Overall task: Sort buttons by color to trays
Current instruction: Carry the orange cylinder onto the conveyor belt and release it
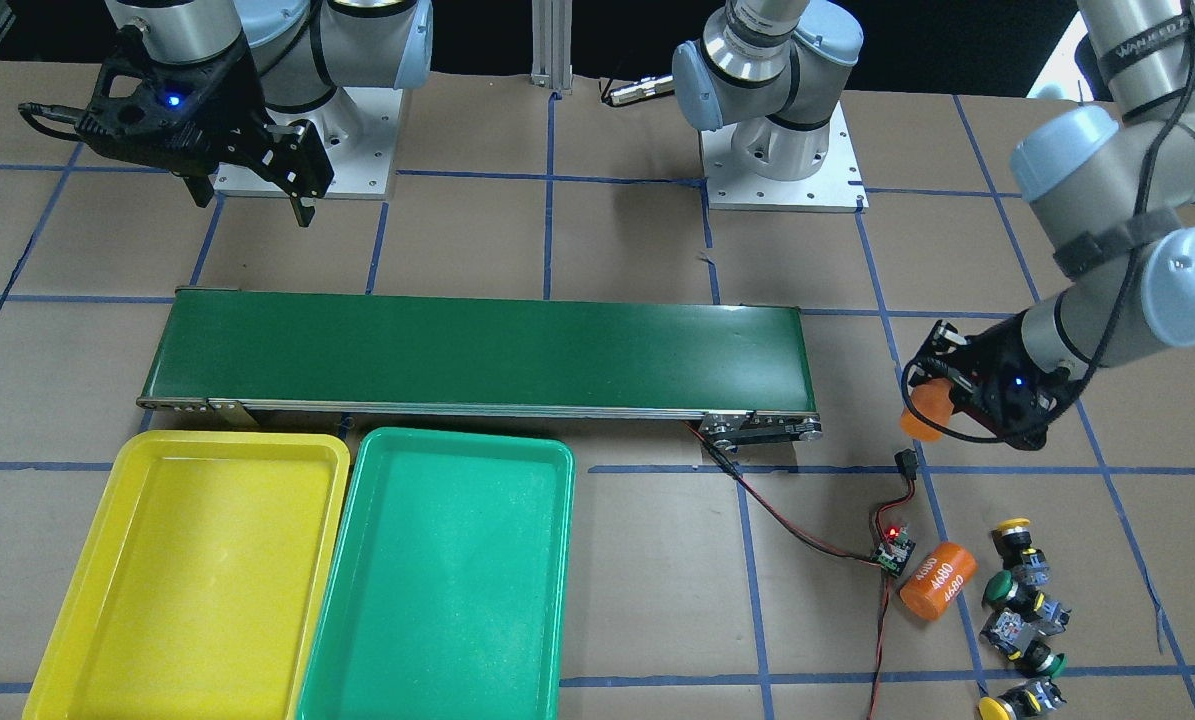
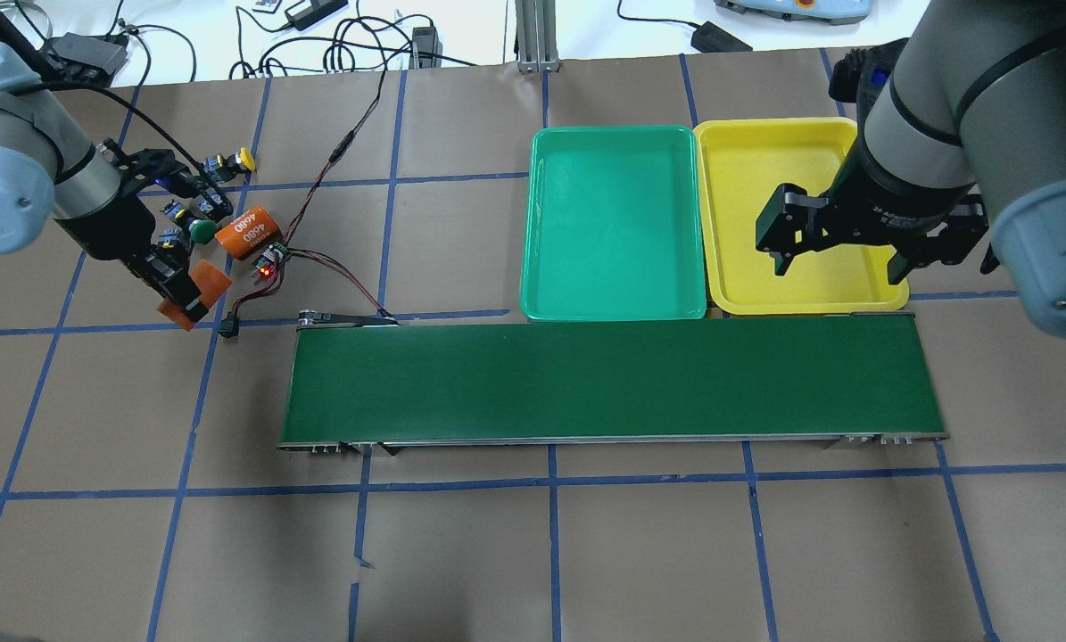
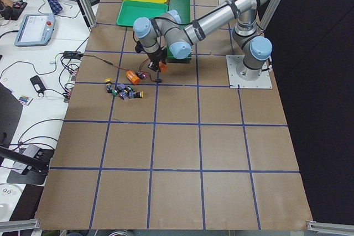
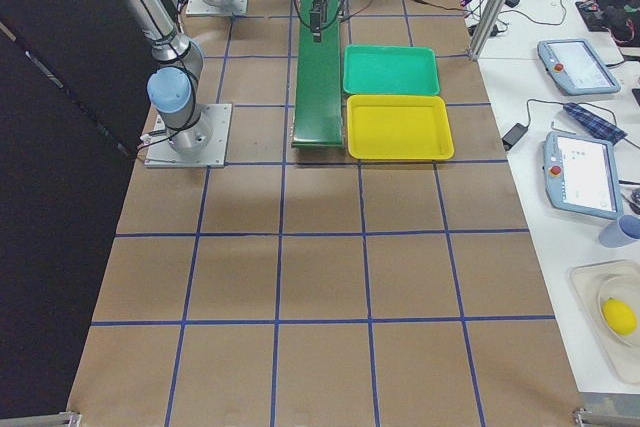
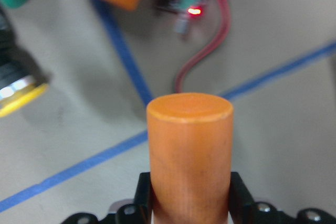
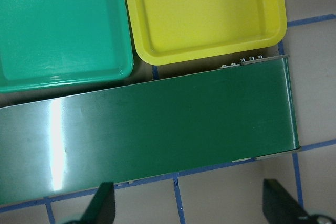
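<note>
Several buttons lie in a cluster on the table: a yellow-capped one [image 1: 1012, 526], two green-capped [image 1: 997, 587] [image 1: 1052, 662] and another yellow-capped [image 1: 997, 708]. My left gripper [image 1: 932, 400] hangs a little beyond them, off the conveyor's end, shut on a plain orange cylinder [image 5: 189, 150]. In the overhead view the left arm hides part of the cluster; a yellow button [image 2: 245, 160] and a green one [image 2: 202, 232] show. The yellow tray [image 2: 747, 178] and the teal-green tray [image 2: 613, 232] are both empty. My right gripper [image 2: 840, 259] is open and empty over the conveyor by the yellow tray.
A second orange cylinder printed "4680" [image 1: 937, 580] lies beside the buttons, next to a small circuit board [image 1: 894, 550] with red and black wires. The long dark green conveyor belt [image 2: 613, 379] runs along the trays' near side. Both arm bases stand at the table's robot side.
</note>
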### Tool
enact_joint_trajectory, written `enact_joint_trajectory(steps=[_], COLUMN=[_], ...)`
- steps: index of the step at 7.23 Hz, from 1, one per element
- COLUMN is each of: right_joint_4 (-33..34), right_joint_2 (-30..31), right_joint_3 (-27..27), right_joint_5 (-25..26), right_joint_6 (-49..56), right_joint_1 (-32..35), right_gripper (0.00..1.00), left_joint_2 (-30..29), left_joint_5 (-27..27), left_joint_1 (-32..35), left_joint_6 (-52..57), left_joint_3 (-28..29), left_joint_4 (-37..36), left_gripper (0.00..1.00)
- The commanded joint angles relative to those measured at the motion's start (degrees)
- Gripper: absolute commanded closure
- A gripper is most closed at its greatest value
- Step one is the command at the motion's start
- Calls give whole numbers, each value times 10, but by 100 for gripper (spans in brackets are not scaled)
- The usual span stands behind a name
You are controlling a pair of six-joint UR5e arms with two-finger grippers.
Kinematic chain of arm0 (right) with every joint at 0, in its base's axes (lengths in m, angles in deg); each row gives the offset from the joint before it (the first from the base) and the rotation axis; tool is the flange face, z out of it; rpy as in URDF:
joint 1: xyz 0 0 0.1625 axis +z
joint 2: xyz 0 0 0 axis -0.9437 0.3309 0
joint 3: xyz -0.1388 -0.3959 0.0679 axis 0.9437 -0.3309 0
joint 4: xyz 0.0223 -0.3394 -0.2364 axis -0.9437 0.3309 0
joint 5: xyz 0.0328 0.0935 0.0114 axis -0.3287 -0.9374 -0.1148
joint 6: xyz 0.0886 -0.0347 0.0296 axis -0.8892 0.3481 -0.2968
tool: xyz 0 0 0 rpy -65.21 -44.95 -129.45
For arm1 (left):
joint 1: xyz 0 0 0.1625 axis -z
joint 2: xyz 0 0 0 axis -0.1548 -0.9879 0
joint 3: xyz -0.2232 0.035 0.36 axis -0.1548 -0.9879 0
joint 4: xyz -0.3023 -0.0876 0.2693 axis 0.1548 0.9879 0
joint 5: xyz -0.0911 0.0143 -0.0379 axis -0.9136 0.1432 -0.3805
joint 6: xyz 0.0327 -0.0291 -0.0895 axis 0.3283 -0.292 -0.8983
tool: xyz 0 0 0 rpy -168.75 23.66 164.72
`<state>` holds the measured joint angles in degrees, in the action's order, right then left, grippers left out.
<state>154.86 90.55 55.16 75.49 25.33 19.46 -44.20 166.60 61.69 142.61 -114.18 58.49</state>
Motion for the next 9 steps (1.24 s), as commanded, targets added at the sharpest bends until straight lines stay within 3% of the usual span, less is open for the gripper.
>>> enact_joint_trajectory(steps=[1,2,4,5,6,8,9], right_joint_4=[41,51,50,47,47,50,53], right_joint_2=[-2,-19,-23,-24,-24,-25,-23], right_joint_3=[2,6,9,9,9,9,9], right_joint_5=[-25,-25,-20,-13,-13,-12,-16], right_joint_6=[0,-2,5,6,6,6,6], right_joint_1=[-4,-5,-6,-6,-7,-8,-8], right_gripper=[0,0,0,0,0,0,0], left_joint_2=[82,94,83,71,66,70,66], left_joint_5=[4,4,3,4,3,3,3], left_joint_1=[99,132,152,158,160,155,147], left_joint_6=[25,22,12,-14,-28,-59,-55], left_joint_3=[-70,-116,-135,-137,-139,-128,-100], left_joint_4=[42,22,-14,-19,-33,-37,-36], left_gripper=[100,100,100,76,37,19,15])
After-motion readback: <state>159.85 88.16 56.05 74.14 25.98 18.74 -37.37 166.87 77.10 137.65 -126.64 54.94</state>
